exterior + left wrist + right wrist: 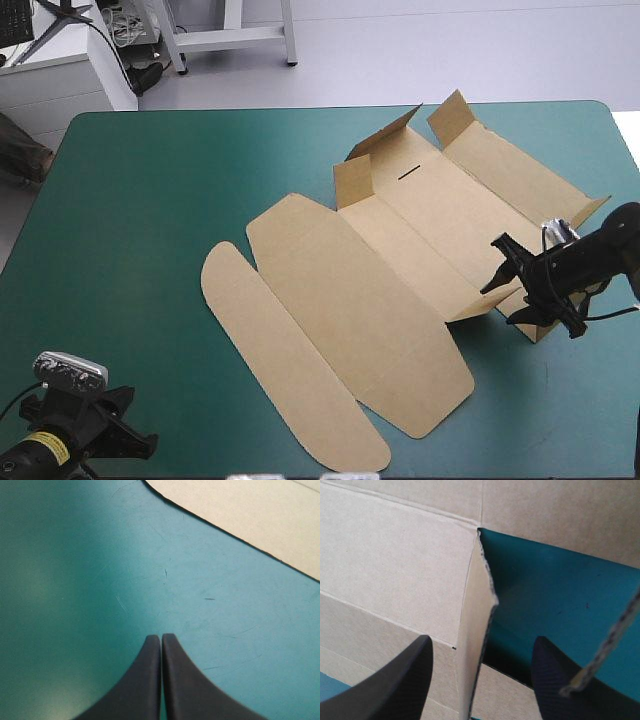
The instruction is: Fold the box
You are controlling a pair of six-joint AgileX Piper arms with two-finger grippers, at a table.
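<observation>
The brown box (pixel 380 250) lies mostly flat across the middle of the table, its long lid panels toward the near edge and short flaps raised at its far end. My right gripper (pixel 497 272) is at the box's right side, open. In the right wrist view a raised side flap (pixel 477 630) stands on edge between the fingers of the right gripper (pixel 482 641), and another board edge (pixel 610 640) crosses in front of one finger. My left gripper (pixel 140 438) sits at the near left corner, shut, over bare cover. Ahead of the left gripper (pixel 161 637) is the box's curved lid edge (pixel 260 515).
The teal-green cover (pixel 150 200) lies bare on the left half of the table. A brown shape (pixel 18 148) shows just beyond the table's left edge. A strip of cover (pixel 560 400) runs between the box and the near right corner.
</observation>
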